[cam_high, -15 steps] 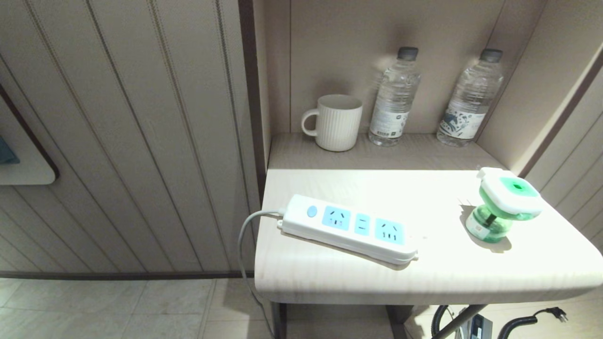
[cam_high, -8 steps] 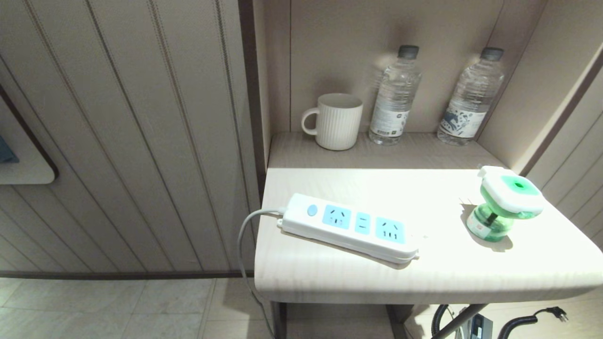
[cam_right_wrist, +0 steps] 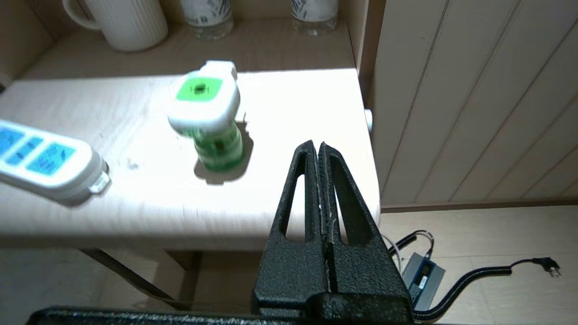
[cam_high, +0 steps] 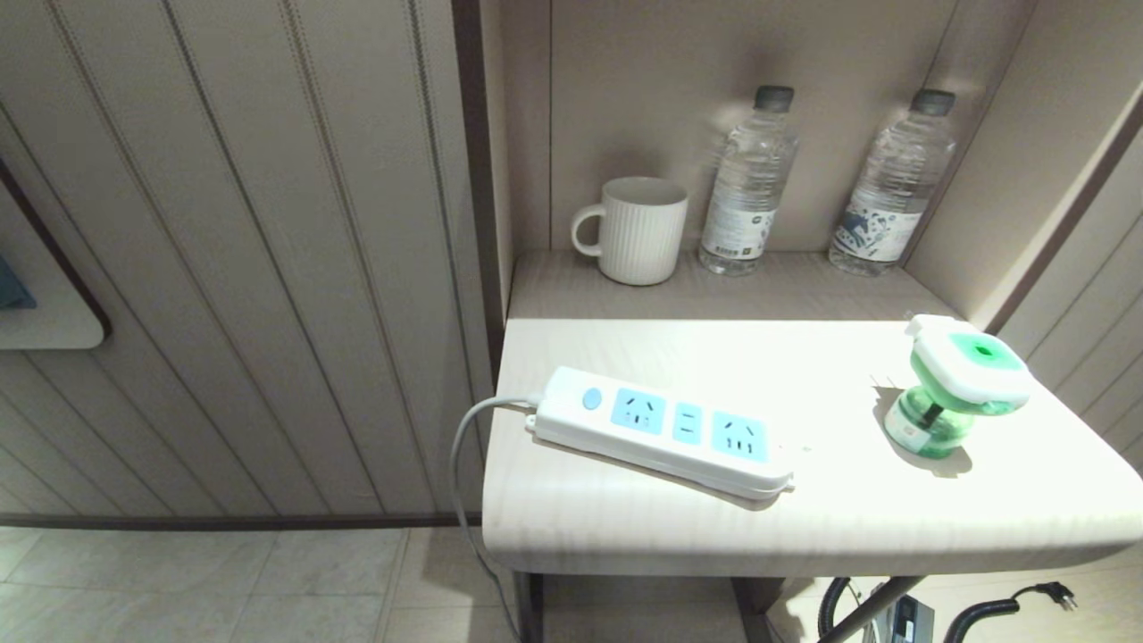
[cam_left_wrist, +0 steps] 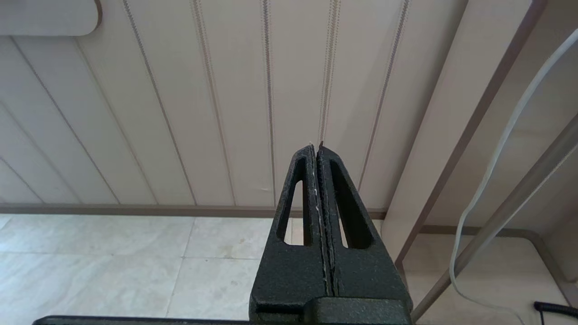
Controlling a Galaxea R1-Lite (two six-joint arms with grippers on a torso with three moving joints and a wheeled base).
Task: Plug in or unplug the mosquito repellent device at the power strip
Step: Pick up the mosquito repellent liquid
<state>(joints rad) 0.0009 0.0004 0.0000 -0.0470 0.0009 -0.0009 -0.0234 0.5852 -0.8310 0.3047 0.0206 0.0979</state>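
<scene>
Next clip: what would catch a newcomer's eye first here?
The green-and-white mosquito repellent device stands alone near the table's right end, unplugged. Left of it, apart, lies the power strip with its blue sockets all free. The right claw, shut, hangs off the table's front edge near the device.

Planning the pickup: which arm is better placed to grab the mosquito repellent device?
Right, probably. The right pincer, shut, looks over the table edge with the mosquito repellent device standing just ahead. The left pincer, also shut, faces wall panelling and floor, with no device in its view.
</scene>
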